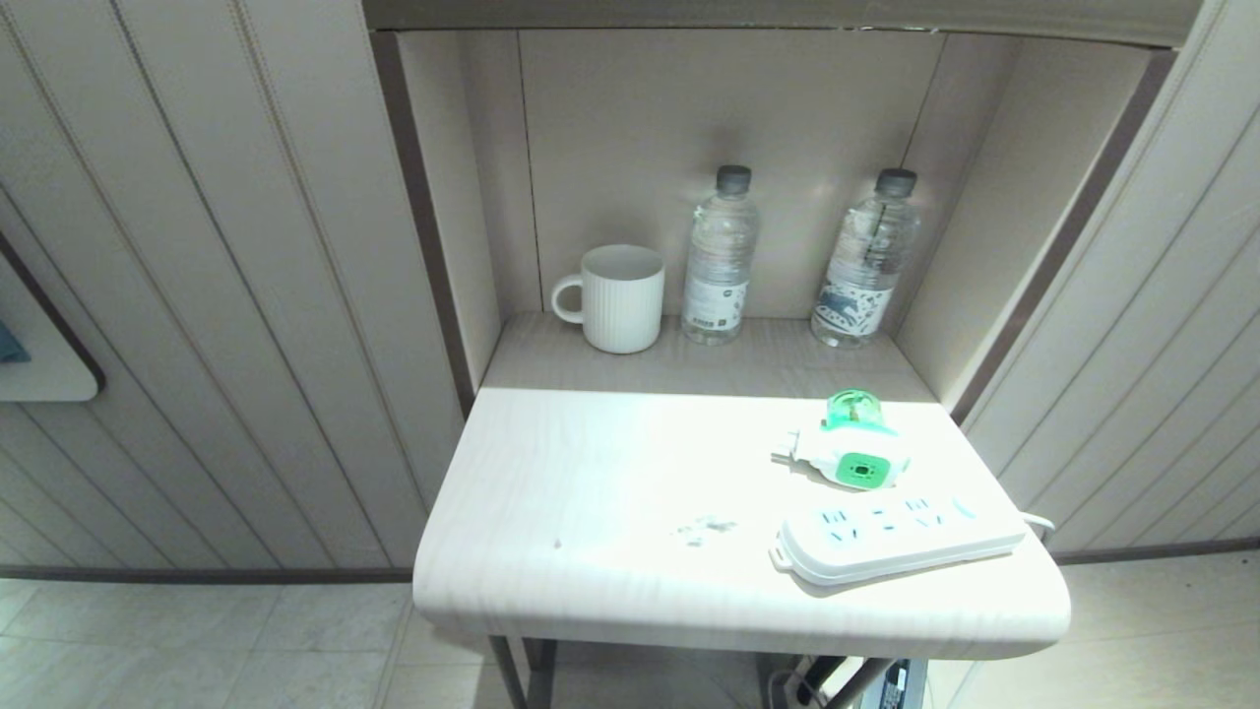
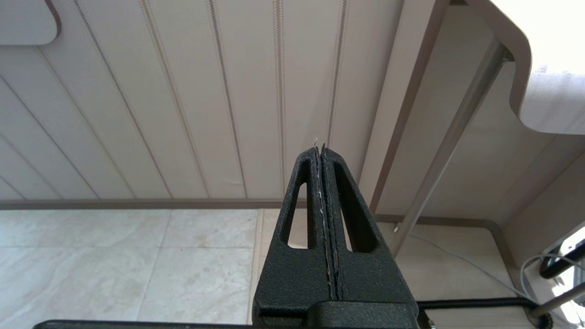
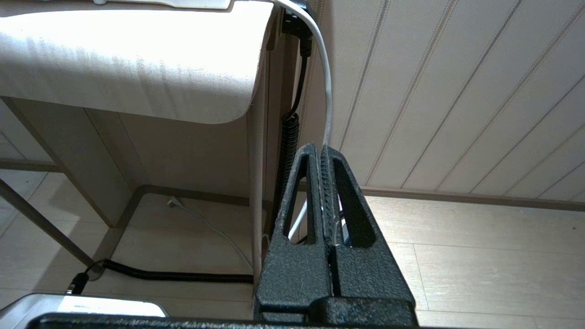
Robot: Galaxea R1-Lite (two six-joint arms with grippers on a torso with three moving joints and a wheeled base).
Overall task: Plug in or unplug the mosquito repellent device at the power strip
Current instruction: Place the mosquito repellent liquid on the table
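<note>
Hanging low beside the table (image 1: 551,591), left hand (image 2: 321,148) and right hand (image 3: 321,148), the left pressed together, empty, the right closed on the white cable.

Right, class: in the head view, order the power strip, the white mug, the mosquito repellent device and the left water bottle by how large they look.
1. power strip, though it lies nearest the camera
2. left water bottle and white mug: too close to rank
3. mosquito repellent device
</note>
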